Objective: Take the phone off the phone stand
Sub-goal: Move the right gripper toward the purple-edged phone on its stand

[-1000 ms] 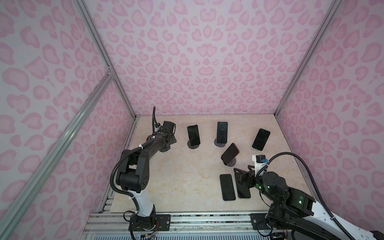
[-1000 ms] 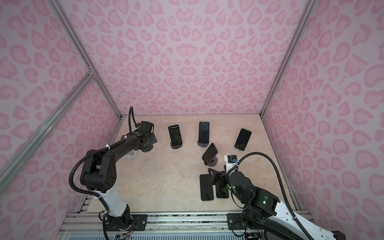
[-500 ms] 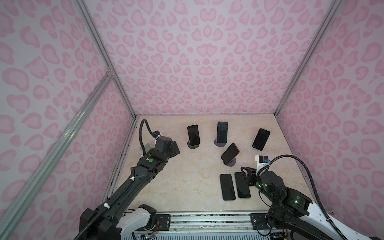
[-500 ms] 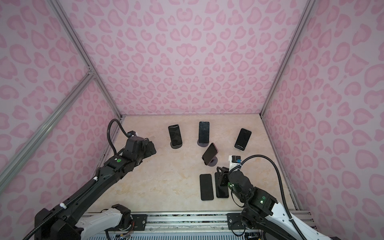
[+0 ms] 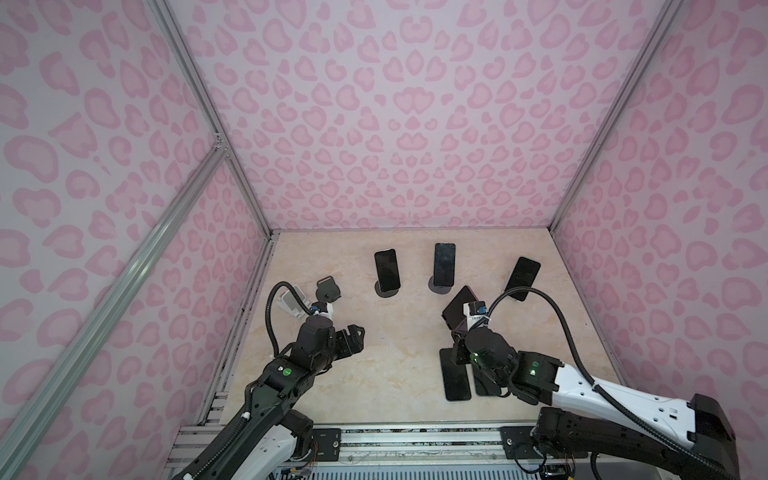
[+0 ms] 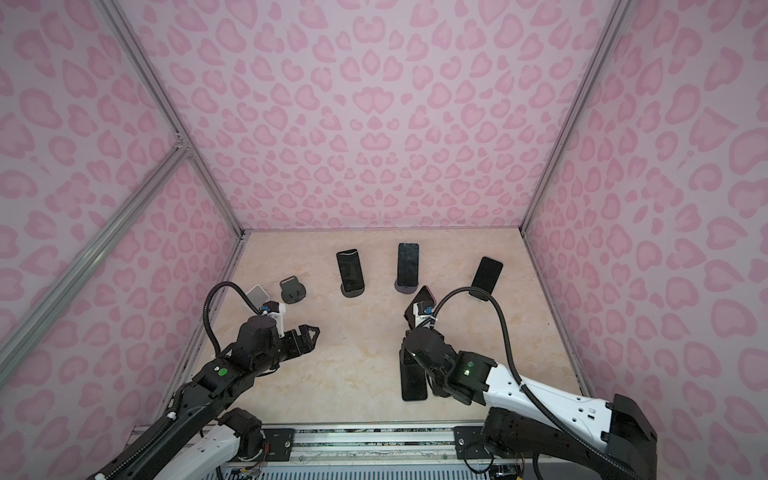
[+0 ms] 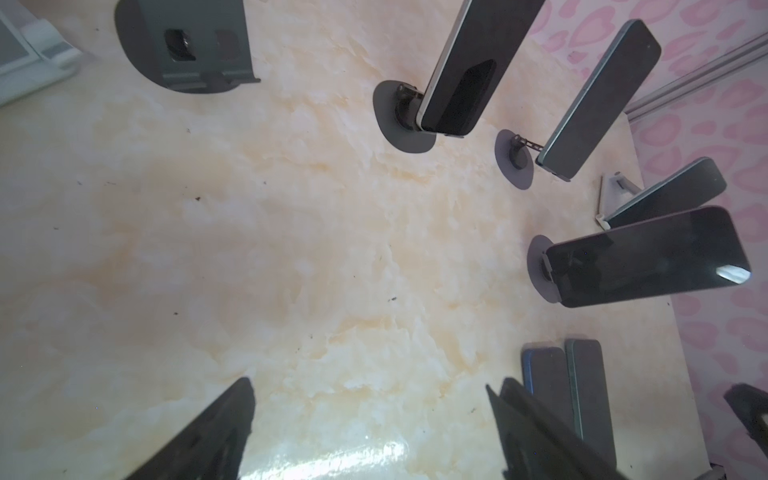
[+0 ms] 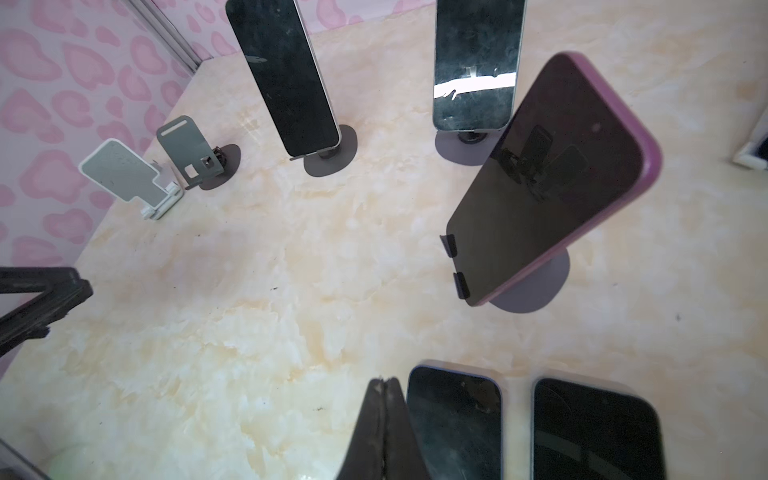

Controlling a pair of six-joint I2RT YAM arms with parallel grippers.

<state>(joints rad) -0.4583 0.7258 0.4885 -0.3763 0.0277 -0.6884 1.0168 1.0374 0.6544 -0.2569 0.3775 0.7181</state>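
Several dark phones lean on stands: two at the back [image 5: 387,270] [image 5: 444,264], one at the right [image 5: 523,274], and a purple-cased phone [image 5: 459,309] [image 8: 552,178] tilted on a round grey phone stand [image 8: 536,286]. My right gripper [image 5: 458,352] [image 8: 384,380] is shut and empty, just in front of the purple phone, beside two phones lying flat [image 8: 455,424] [image 8: 594,432]. My left gripper [image 5: 357,334] [image 7: 372,384] hangs open and empty over bare table left of centre.
Two empty stands sit at the back left, one dark [image 5: 328,289] and one white [image 5: 291,300]. The flat phones [image 5: 455,374] lie near the front edge, partly under my right arm. Pink patterned walls close in the table [image 5: 395,374] on three sides.
My left arm has pulled back from the empty stands toward the front. My right gripper has shut from open, clear of the flat phones.
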